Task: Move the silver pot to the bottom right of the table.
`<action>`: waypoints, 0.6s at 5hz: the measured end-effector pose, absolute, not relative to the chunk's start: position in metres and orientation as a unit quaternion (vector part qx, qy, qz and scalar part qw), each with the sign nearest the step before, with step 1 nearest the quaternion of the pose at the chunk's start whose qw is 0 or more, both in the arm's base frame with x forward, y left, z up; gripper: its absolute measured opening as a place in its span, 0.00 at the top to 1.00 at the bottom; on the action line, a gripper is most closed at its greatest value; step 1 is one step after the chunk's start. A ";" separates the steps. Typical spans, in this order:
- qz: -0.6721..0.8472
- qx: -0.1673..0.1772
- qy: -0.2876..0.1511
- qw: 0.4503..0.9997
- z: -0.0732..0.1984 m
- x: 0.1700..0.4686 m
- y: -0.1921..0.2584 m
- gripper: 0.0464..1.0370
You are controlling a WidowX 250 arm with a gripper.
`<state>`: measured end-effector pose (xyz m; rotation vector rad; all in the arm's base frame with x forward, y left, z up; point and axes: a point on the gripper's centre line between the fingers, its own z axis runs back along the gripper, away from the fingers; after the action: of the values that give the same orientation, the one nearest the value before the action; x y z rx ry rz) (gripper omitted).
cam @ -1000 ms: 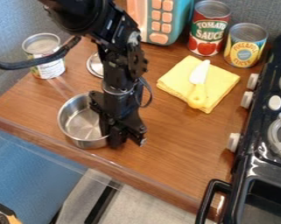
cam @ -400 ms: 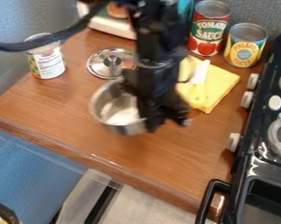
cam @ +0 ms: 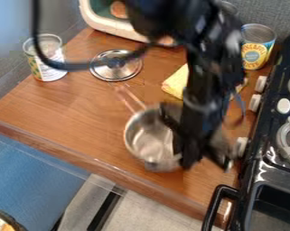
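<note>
The black gripper (cam: pixel 192 158) hangs over the lower right part of the wooden table (cam: pixel 68 108), against the right side of the silver pot (cam: pixel 150 140). Its lower end overlaps the pot's right rim and hides that side of the wall. The pot is upright, its inside facing up, near the table's front edge and left of the stove. Whether the pot's base touches the table I cannot tell.
The black stove (cam: pixel 273 149) borders the table on the right, its handle (cam: pixel 214 203) jutting at the front corner. A yellow cloth (cam: pixel 176 82) lies partly behind the arm. A lid (cam: pixel 115 65) and cans (cam: pixel 47 63) stand farther back.
Gripper and pot have moved together to the right, first also toward the back, then down toward the table's front edge. The lid has come mostly into view.
</note>
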<state>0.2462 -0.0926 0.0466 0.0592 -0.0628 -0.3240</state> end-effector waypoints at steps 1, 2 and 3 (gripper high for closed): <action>-0.162 0.034 -0.023 0.986 0.032 0.243 -0.104 0.97; -0.156 0.040 -0.016 0.987 0.023 0.243 -0.109 0.94; -0.150 0.039 -0.016 0.988 0.024 0.243 -0.109 0.75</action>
<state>0.2433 -0.1089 0.0242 0.0781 -0.0326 -0.3021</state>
